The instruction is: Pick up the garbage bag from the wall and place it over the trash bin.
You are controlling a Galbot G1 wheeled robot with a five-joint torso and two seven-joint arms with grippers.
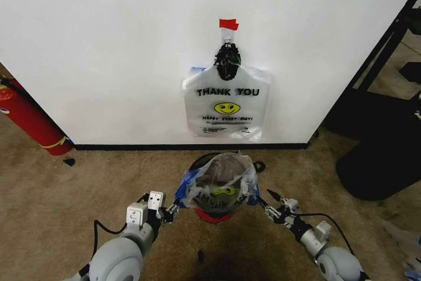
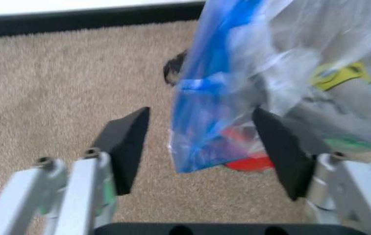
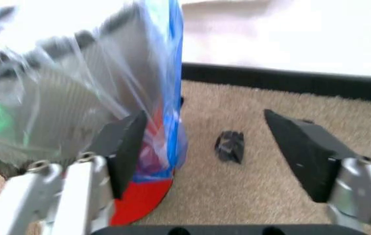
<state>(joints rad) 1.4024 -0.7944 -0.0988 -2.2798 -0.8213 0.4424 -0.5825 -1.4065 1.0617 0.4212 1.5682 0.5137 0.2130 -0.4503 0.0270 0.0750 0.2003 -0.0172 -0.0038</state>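
from the head view, the garbage bag (image 1: pixel 220 185) is sitting draped over the trash bin (image 1: pixel 212 214) on the carpet (image 1: pixel 99 182) just in front of the wall (image 1: pixel 118 44), where the flat bundle of bags (image 1: pixel 226 104) is hanging under a red tape piece (image 1: pixel 228 24). the left gripper (image 1: pixel 172 211) and right gripper (image 1: pixel 271 207) are flanking the bin, close to the bag's blue handles.

the left wrist view is showing what the head view cannot: the left gripper's fingers are spread wide, with a blue handle loop (image 2: pixel 202 112) dangling between them, ungripped.

the right wrist view is showing its fingers equally parted, the bag just beside one pad (image 3: pixel 125 147), a dark scrap (image 3: pixel 230 145) lying on the carpet. the loose plastic could snag on a finger and be pulled off the rim.
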